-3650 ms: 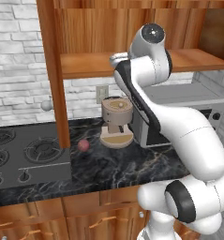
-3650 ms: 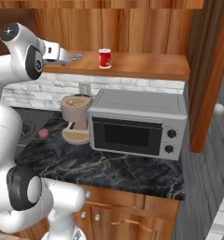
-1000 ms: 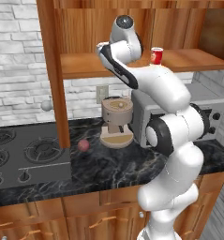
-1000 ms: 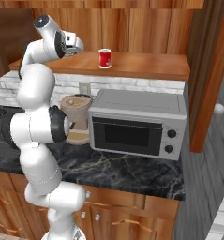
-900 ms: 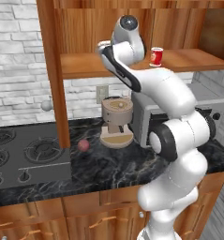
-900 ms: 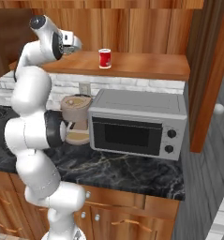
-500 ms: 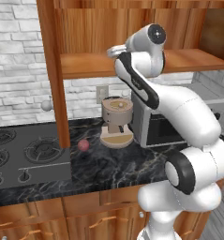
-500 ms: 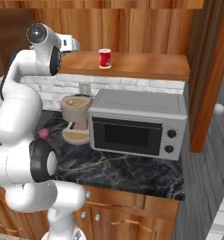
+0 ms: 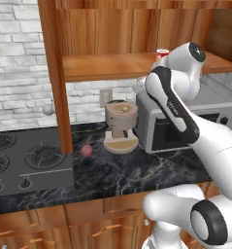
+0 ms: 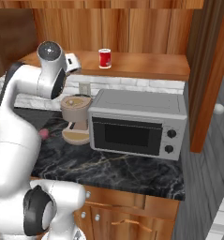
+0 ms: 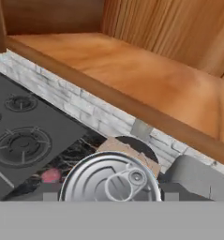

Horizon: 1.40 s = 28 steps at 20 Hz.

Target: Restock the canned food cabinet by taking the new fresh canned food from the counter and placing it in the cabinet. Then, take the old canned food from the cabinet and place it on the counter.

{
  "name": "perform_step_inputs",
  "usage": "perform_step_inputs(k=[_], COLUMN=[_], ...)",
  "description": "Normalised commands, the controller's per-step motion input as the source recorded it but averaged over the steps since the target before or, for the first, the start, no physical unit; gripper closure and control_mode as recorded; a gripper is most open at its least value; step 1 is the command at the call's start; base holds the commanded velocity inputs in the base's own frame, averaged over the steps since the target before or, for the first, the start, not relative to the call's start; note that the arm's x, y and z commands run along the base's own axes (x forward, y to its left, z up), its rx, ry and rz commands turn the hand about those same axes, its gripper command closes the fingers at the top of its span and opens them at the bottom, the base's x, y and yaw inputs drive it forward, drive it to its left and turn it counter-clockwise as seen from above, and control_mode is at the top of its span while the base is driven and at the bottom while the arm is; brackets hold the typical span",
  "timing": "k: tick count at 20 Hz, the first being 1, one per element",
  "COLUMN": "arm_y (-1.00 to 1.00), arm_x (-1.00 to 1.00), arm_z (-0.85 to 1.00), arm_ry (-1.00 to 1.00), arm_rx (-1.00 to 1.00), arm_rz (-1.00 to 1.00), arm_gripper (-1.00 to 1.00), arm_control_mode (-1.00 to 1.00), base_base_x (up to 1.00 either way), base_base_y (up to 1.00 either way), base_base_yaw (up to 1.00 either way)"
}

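The new fresh canned food, a red can (image 9: pixel 162 52) (image 10: pixel 104 58), stands upright on the cabinet shelf (image 9: pixel 107 66) (image 10: pixel 146 66) (image 11: pixel 132 70). My gripper (image 10: pixel 73 61) (image 11: pixel 108 197) hovers off the shelf's front edge, left of the red can and above the counter (image 9: pixel 117 171) (image 10: pixel 118 165). In the hand view the old canned food (image 11: pixel 111 180), a flat silver tin with a pull tab, sits right at the gripper, which is shut on it. My own arm hides the hand in the left base view.
On the counter below stand a coffee machine (image 9: pixel 121 126) (image 10: pixel 77 119) and a microwave (image 10: pixel 139 124) (image 9: pixel 180 129). A dull red ball (image 9: pixel 86 151) (image 11: pixel 51 176) lies beside the gas hob (image 9: pixel 25 160) (image 11: pixel 19 136). The cabinet's thick post (image 9: pixel 54 73) rises at the left.
The arm's upper links have shifted a little further right in the left base view. The hand stays near the shelf's front edge. The red can has not moved.
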Motion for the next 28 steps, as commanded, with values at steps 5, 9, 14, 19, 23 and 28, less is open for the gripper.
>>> perform_step_inputs(k=[5, 9, 14, 19, 23, 28], arm_y=[0.15, 0.88, 0.85, 0.40, 0.01, 0.25], arm_x=[-1.00, -0.12, 0.48, 0.56, -0.01, 0.00], arm_z=[-1.00, -1.00, -1.00, -1.00, -1.00, -0.84], arm_ry=[0.39, 0.29, 0.22, 0.13, 0.14, 0.01], arm_rx=[-0.45, -0.16, 0.11, -0.02, -0.10, 0.08], arm_rz=[0.28, 0.03, -0.03, -0.01, 0.00, 0.00], arm_gripper=[1.00, 1.00, 1.00, 1.00, 1.00, 1.00], arm_control_mode=[-1.00, -1.00, -1.00, -1.00, -1.00, -1.00], base_base_x=[0.00, 0.00, 0.00, 0.00, 0.00, 0.00], base_base_y=[0.00, 0.00, 0.00, 0.00, 0.00, 0.00], base_base_yaw=[0.00, 0.00, 0.00, 0.00, 0.00, 0.00])
